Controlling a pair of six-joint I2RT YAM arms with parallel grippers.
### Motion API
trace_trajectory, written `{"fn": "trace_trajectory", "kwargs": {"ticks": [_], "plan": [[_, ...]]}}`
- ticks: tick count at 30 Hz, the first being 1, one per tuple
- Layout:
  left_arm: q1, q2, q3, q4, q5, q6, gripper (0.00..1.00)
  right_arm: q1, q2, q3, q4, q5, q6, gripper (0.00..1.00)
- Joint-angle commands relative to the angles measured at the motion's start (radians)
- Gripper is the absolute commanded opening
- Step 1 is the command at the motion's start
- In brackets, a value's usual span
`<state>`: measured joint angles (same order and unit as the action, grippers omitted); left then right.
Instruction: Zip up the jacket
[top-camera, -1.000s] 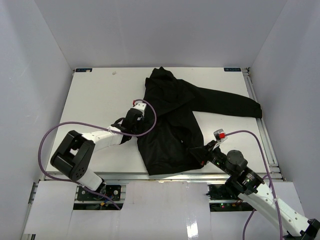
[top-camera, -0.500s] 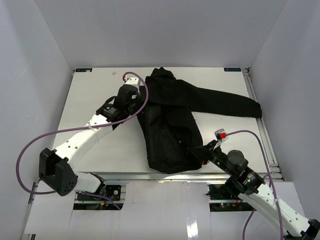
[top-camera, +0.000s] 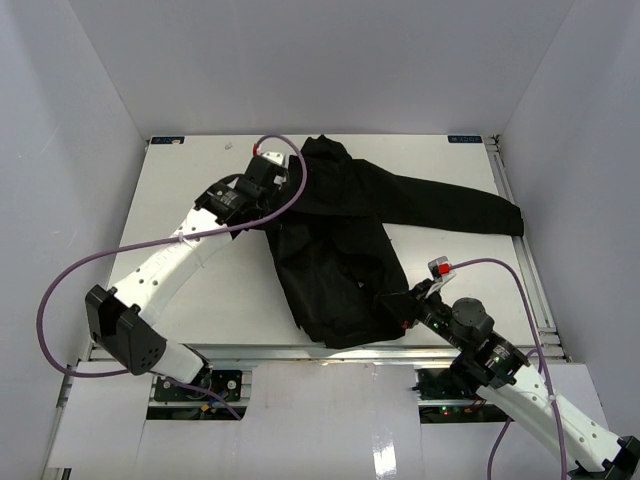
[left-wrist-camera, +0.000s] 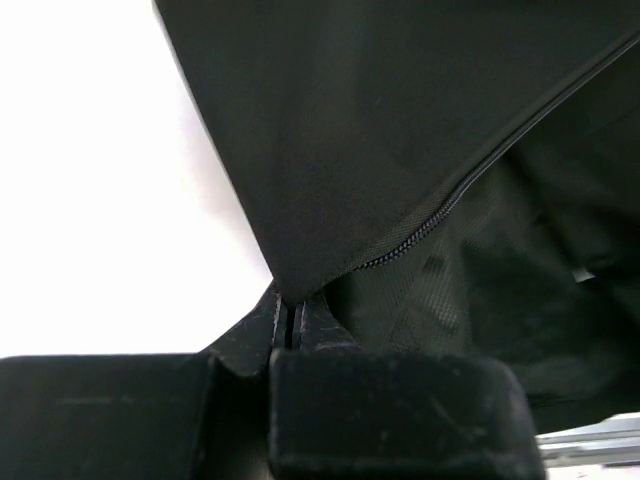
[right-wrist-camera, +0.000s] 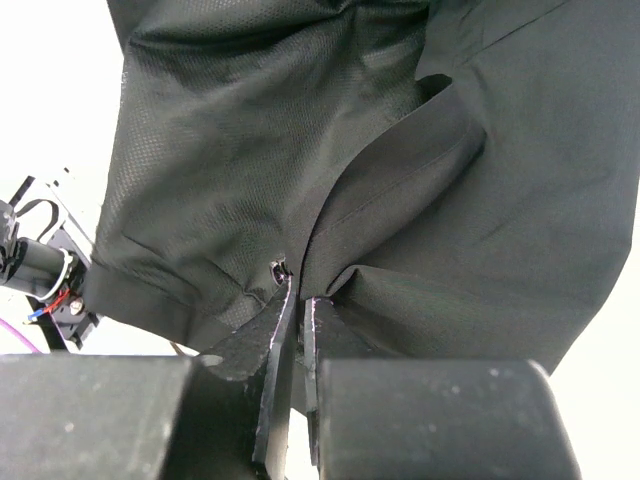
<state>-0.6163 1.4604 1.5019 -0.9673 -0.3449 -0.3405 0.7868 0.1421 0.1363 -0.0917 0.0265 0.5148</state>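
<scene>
Jacket (top-camera: 340, 260): black, slight sheen, lying on white table (top-camera: 190, 200), centre-right. Collar end toward far edge, hem at near edge.
Sleeve (top-camera: 450, 205): one long sleeve stretched out to the right, cuff near table's right edge.
Front: open. L wrist view shows zipper (left-wrist-camera: 440, 205) teeth along one fabric edge only, w/ mesh lining (left-wrist-camera: 480, 290) behind.
L hand (top-camera: 265, 178): clenched on jacket's front edge, up by the collar, on jacket's left side. In wrist view the fingertips pinch a corner of fabric just beside the end of the zipper teeth.
R hand (top-camera: 402, 306): clenched on jacket's hem at its near-right corner, close to table's near edge. Wrist view shows a fold of fabric squeezed betw. the fingers, panels fanning up from the grip.
L arm (top-camera: 170, 260): stretched diagonally over table's left half, from base toward far side.
R arm (top-camera: 500, 370): low, short reach from base at near-right.
Cables (top-camera: 70, 290): purple, one looping off each arm.
Surround: white walls (top-camera: 300, 60) on three sides.
</scene>
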Motion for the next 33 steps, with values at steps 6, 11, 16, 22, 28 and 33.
{"fn": "trace_trajectory", "kwargs": {"ticks": [6, 11, 16, 22, 28, 33], "plan": [[-0.007, 0.101, 0.302, -0.23, -0.153, 0.013, 0.0, 0.006, -0.038, 0.068, -0.016, 0.025, -0.011, 0.08], [-0.008, 0.087, 0.301, -0.211, -0.157, 0.021, 0.0, 0.005, -0.04, 0.07, -0.023, 0.026, -0.014, 0.08], [-0.008, 0.095, 0.194, -0.101, -0.014, 0.053, 0.0, 0.006, -0.044, 0.059, -0.012, 0.021, -0.011, 0.08], [-0.015, 0.116, -0.115, 0.265, 0.347, 0.071, 0.0, 0.005, 0.002, 0.038, 0.028, 0.001, -0.012, 0.08], [-0.027, 0.09, -0.197, 0.465, 0.545, 0.069, 0.4, 0.005, 0.024, 0.031, 0.04, 0.002, -0.022, 0.08], [-0.031, -0.064, -0.282, 0.449, 0.449, 0.015, 0.54, 0.005, 0.023, 0.034, 0.033, 0.004, -0.026, 0.08]]}}
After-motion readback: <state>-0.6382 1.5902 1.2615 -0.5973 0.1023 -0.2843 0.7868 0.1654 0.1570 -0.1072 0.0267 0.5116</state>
